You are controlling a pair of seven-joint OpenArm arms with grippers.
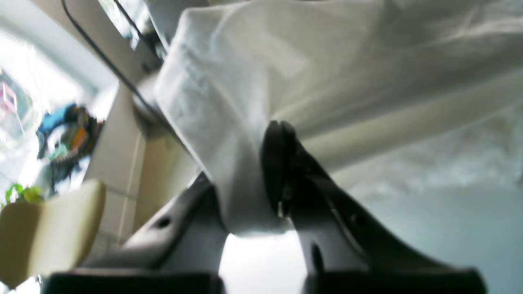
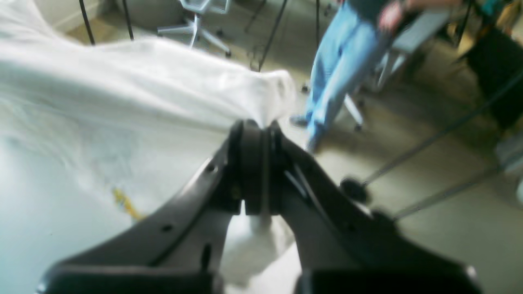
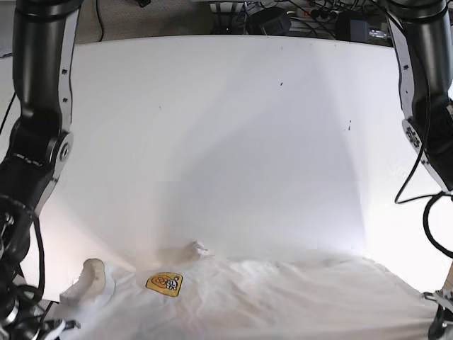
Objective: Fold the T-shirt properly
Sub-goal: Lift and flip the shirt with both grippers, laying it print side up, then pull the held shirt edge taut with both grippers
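The white T-shirt (image 3: 283, 297) is held up between my grippers at the near edge of the white table (image 3: 226, 127), with a yellow patch (image 3: 164, 283) at its left. In the left wrist view my left gripper (image 1: 249, 171) is shut on a fold of the T-shirt (image 1: 327, 61), which hangs lifted and stretched to the right. In the right wrist view my right gripper (image 2: 257, 163) is shut on an edge of the T-shirt (image 2: 122, 102), which spreads to the left, and the yellow patch (image 2: 124, 202) shows below. In the base view both grippers sit at the bottom corners, mostly out of frame.
Both arms run down the table's left (image 3: 39, 106) and right (image 3: 425, 92) sides. Cables and boxes (image 3: 283, 18) lie behind the far edge. A person in blue trousers (image 2: 339, 73) and an office chair (image 2: 196, 16) stand beyond the table.
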